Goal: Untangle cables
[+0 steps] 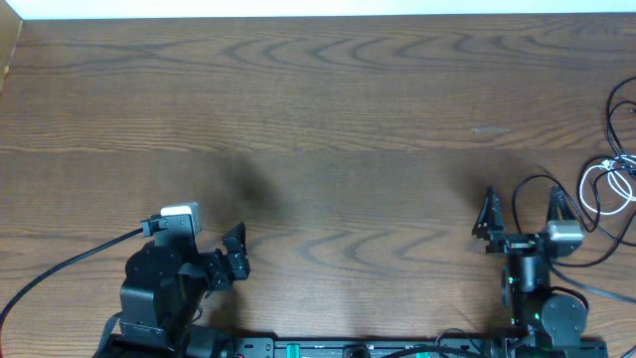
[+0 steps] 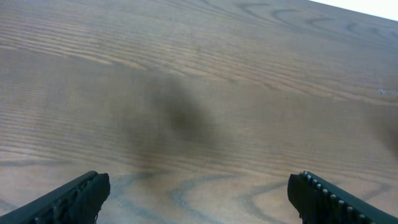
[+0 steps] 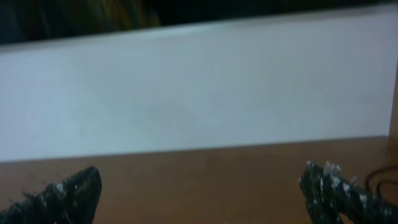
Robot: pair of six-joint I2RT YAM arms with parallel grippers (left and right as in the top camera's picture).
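- Brown wood of the table (image 1: 318,109) lay under both my hands.
- My left gripper (image 1: 237,254) sat at 7 o'clock, fingers spread wide, holding nothing.
- My right gripper (image 1: 522,212) sat at 5 o'clock, equally wide apart and empty.
- The white cable (image 1: 608,169) lay looped at 3 o'clock by the table's edge.
- The black cable (image 1: 610,107) curved beside it toward 2 o'clock, near my right gripper and well apart from my left.
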